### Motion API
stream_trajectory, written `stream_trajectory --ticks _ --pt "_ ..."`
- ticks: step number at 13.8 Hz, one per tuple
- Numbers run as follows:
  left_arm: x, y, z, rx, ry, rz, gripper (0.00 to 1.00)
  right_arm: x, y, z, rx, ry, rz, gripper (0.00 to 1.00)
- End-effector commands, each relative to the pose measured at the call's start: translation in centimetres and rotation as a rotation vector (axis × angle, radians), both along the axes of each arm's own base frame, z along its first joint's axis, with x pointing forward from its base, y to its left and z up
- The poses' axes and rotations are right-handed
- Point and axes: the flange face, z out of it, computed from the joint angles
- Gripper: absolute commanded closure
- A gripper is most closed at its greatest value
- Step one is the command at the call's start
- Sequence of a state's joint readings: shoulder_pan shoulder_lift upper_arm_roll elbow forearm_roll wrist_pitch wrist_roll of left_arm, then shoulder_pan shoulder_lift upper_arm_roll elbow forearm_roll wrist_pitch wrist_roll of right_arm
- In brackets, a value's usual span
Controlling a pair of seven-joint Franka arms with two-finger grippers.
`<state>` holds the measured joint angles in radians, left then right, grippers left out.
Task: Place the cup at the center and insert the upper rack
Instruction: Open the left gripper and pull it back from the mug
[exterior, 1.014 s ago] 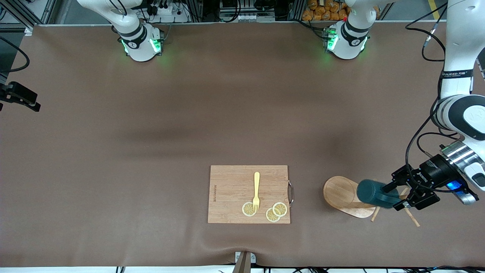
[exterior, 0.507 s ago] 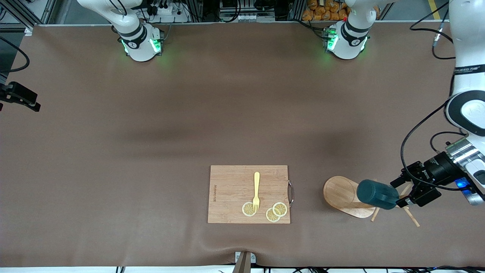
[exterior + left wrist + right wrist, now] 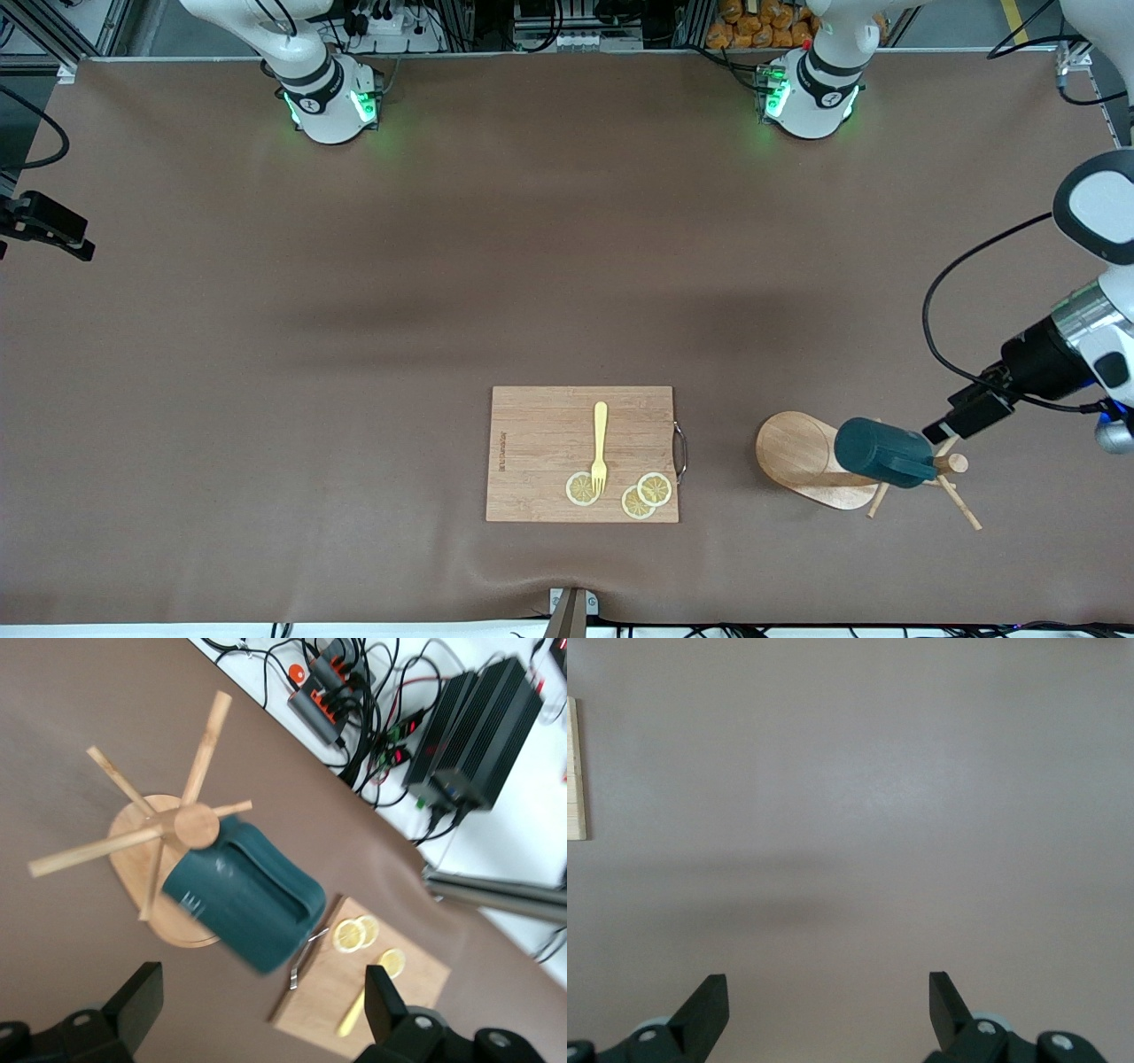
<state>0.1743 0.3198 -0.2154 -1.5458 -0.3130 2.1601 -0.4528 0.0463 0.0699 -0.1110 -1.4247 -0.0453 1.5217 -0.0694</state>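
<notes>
**Q:** Where is the cup [image 3: 873, 452], and why does it hang as it does?

**A:** It hangs tilted on a peg of the upper rack [image 3: 811, 459], its open mouth fitted over a thin branch by the pole top. The rack stands toward the left arm's end of the table, beside the cutting board [image 3: 545, 452]. Nothing grips the cup; the peg alone carries it, which suggests the hanging step is done.

**Q:** And the grippers?

**A:** The left gripper [image 3: 257, 1010] is in the air over the rack, fingers spread wide and empty, apart from the cup. The right gripper [image 3: 828, 1005] waits over bare brown mat [image 3: 354, 310], fingers likewise spread, holding nothing.

**Q:** Materials and shapes?

**A:** The cup is a dark teal-green cylinder, smooth and faintly glossy. The rack is pale wood: a flat oval base, a round pole and slim crossing dowels. The board is rectangular, striped in grain, with a metal handle [image 3: 679, 450] on the edge facing the rack; it bears a yellow fork [image 3: 600, 443] and three lemon slices [image 3: 645, 494]. The mat looks matte and soft.
</notes>
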Motion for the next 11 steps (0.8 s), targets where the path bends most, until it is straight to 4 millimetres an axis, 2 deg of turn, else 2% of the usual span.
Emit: stream_trajectory --ticks 1,5,9,10,11 --pt "-2.0 -0.7 2.1 0.108 0.029 -0.078 0.0 0.2 -0.2 0.2 0.005 0.002 -0.012 0.0" --pt "-5.0 -1.1 5.0 0.239 0.083 -0.246 0.0 0.0 0.1 0.7 0.005 -0.009 -0.008 0.0" --pt "-7.2 -0.8 6.5 0.316 0.135 -0.408 0.0 0.0 0.2 0.7 0.027 -0.01 -0.007 0.0" --pt "-7.7 -1.2 6.6 0.347 0.153 -0.435 0.0 0.0 0.3 0.7 0.031 -0.009 -0.008 0.0" --pt "-8.3 -2.4 7.2 0.367 0.156 -0.47 0.0 -0.1 0.4 0.7 0.048 -0.006 -0.007 0.0"
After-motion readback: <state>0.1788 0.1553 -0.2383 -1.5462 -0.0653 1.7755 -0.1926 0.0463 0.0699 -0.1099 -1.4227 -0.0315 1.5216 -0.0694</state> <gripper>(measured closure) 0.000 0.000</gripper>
